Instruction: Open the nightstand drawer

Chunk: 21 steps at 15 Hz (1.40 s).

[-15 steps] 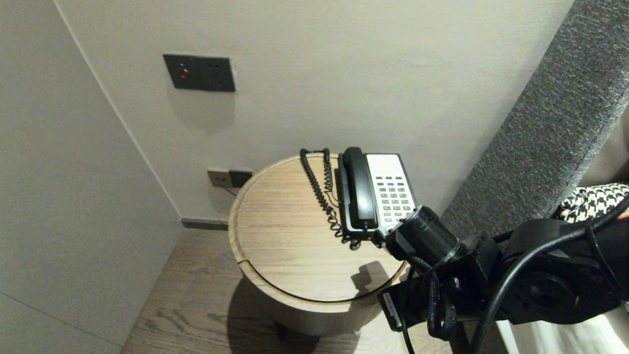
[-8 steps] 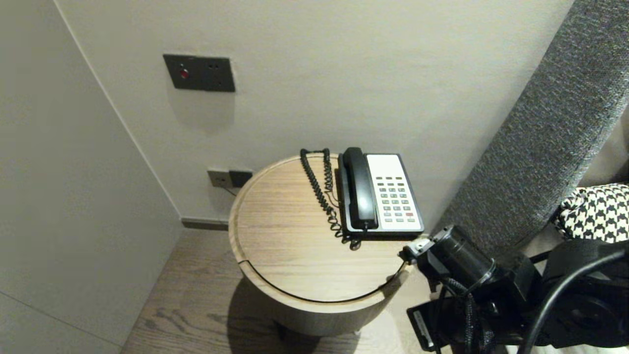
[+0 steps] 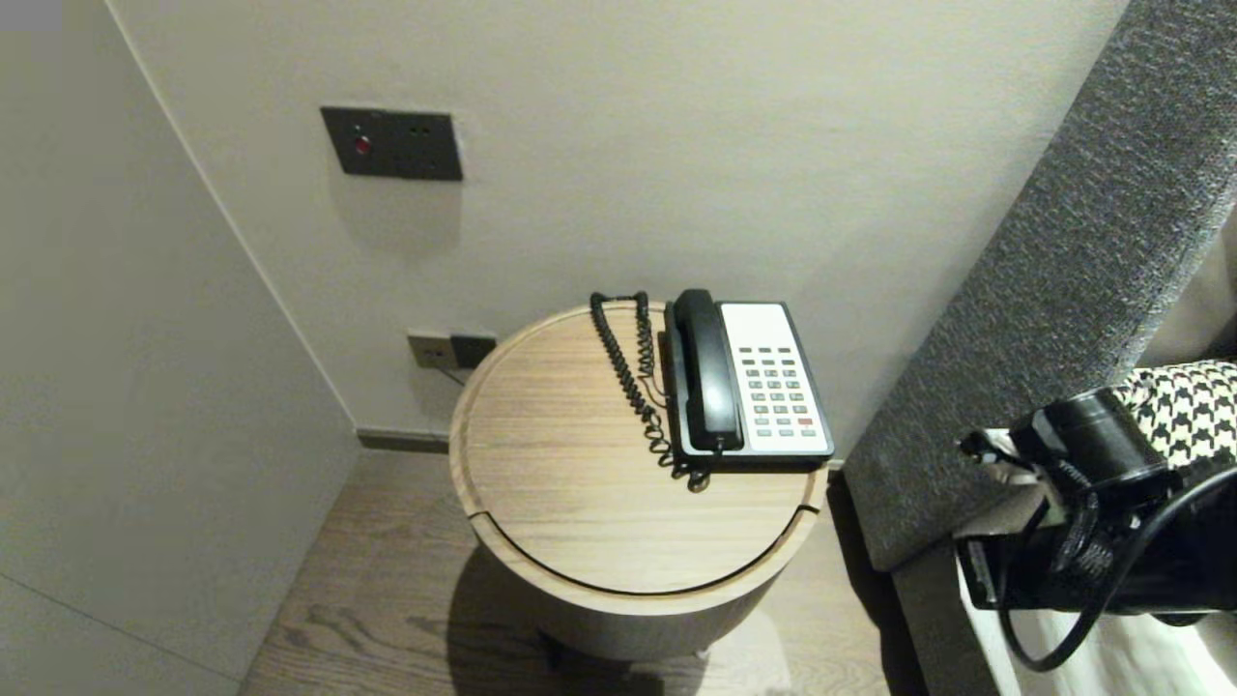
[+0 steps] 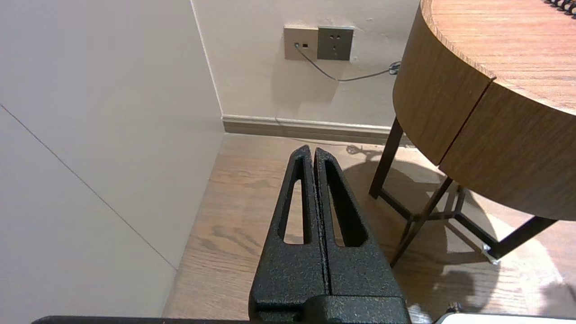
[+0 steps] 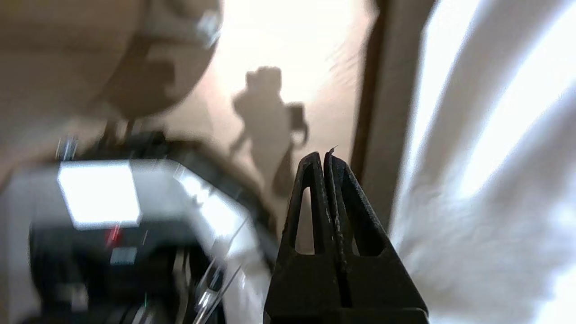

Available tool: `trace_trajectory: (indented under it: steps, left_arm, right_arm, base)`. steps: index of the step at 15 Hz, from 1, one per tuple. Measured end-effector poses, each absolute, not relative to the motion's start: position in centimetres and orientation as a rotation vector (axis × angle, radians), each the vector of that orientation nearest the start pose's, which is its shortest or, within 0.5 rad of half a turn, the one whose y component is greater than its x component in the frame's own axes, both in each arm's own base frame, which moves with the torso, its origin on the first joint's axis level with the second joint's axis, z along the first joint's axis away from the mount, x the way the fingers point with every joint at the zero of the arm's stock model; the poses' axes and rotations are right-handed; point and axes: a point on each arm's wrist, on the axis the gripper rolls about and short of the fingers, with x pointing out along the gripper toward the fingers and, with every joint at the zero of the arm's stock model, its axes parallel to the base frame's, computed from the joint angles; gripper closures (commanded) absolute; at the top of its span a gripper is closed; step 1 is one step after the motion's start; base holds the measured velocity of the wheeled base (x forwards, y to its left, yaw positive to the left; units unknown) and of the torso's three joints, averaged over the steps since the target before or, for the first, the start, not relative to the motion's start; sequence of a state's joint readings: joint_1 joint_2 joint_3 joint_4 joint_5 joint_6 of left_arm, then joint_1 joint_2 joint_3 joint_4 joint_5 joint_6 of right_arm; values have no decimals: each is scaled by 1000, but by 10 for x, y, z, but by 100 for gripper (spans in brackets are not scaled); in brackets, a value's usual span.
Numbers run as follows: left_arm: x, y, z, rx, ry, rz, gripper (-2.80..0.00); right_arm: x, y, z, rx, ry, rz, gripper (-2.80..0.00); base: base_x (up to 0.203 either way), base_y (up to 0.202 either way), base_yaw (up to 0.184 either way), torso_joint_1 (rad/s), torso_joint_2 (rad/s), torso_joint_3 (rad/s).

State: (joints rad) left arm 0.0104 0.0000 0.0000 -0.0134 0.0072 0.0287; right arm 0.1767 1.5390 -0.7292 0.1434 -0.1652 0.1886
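The grey headboard [image 3: 1063,242] and white bedding [image 5: 495,135] lie on the robot's right. The round wooden side table [image 3: 580,503] stands just beside them against the wall [image 3: 676,145], probably so its telephone [image 3: 773,387], at the back edge, is in reach of anyone lying there and near the wall socket [image 4: 318,42]. The right tool [image 5: 326,155] hangs by the bedding's edge, pressed together, holding nothing. The left tool [image 4: 311,150], likewise pressed together and empty, points at the floor [image 4: 252,180] beside the table.

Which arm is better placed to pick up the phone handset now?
Probably the right arm. The phone sits on the right part of the table, and the right gripper, shut, is on that side, apart from the table. The left gripper, also shut, hangs lower than the table's top, on the far side from the phone.
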Motion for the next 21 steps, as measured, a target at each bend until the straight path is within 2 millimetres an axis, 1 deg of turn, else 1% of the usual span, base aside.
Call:
trace_trajectory:
  steps: [2, 4, 6, 7, 8, 10, 12, 13, 14, 15, 16, 17, 21]
  left_arm:
    - [-23, 0, 77, 29, -13, 17, 0]
    - [-23, 0, 77, 29, -13, 18, 0]
    - [-23, 0, 77, 29, -13, 18, 0]
    - [-23, 0, 77, 29, -13, 18, 0]
    - [-23, 0, 77, 29, -13, 18, 0]
    - [-23, 0, 77, 29, -13, 18, 0]
    - [-23, 0, 77, 29, -13, 18, 0]
    - [-23, 0, 77, 29, -13, 18, 0]
    - [-23, 0, 77, 29, -13, 18, 0]
    - [-23, 0, 77, 29, -13, 18, 0]
    - [-23, 0, 77, 29, -13, 18, 0]
    - [-23, 0, 77, 29, -13, 18, 0]
    - [-23, 0, 77, 29, -13, 18, 0]
  right_arm:
    - [228, 14, 163, 30, 815, -129, 0]
    - [232, 0, 199, 52, 667, -158, 0]
    - [230, -6, 237, 66, 519, -173, 0]
    - [226, -8, 256, 70, 449, -176, 0]
    - [220, -8, 272, 74, 385, -178, 0]
    - [205, -9, 299, 84, 273, -177, 0]
    - [183, -9, 320, 94, 175, -174, 0]
    - [168, -8, 329, 102, 117, -171, 0]
    - [154, -7, 333, 107, 80, -166, 0]
    - [140, -7, 331, 108, 67, -165, 0]
    - [127, -6, 323, 105, 66, -164, 0]
    - [112, -6, 310, 102, 77, -166, 0]
    - [56, -5, 245, 92, 124, -175, 0]
  base:
    - [0, 0, 0, 0, 0, 0]
    - [0, 0, 0, 0, 0, 0]
    - [0, 0, 0, 0, 0, 0]
    - [0, 0, 0, 0, 0, 0]
    - [0, 0, 0, 0, 0, 0]
    - [0, 0, 0, 0, 0, 0]
    - [0, 0, 0, 0, 0, 0]
    - [0, 0, 0, 0, 0, 0]
    - [0, 0, 0, 0, 0, 0]
    - [0, 0, 0, 0, 0, 0]
    - [0, 0, 0, 0, 0, 0]
    - [0, 0, 0, 0, 0, 0]
    - [0, 0, 0, 0, 0, 0]
